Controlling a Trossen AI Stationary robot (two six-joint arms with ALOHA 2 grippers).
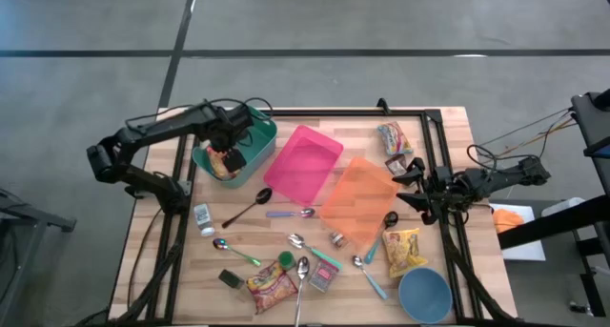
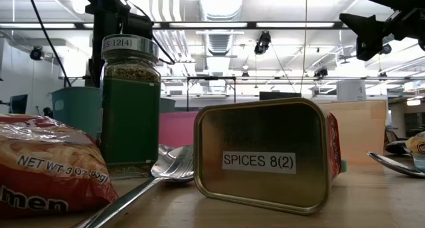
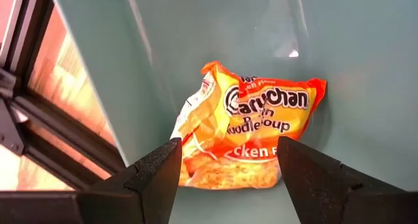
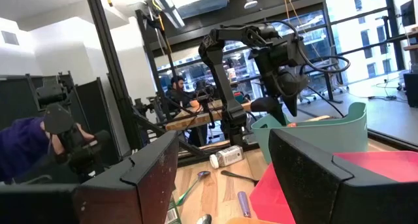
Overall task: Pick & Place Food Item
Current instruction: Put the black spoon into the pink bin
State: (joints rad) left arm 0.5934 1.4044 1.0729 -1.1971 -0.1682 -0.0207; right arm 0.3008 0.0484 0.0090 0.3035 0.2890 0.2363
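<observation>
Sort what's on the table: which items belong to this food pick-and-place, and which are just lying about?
In play:
- ramen packet lying in the teal bin
- left gripper open above the packet
- right gripper waiting at the table's right edge

Lying about:
- pink tray
- orange tray
- blue bowl
- spoons
- spice jar
- spice tin

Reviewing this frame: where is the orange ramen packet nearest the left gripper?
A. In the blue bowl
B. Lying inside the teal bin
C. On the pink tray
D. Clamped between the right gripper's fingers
B. The left wrist view shows the ramen packet lying on the floor of the teal bin, with the left gripper open just above it and not gripping it; the high view shows that gripper over the bin.
</observation>
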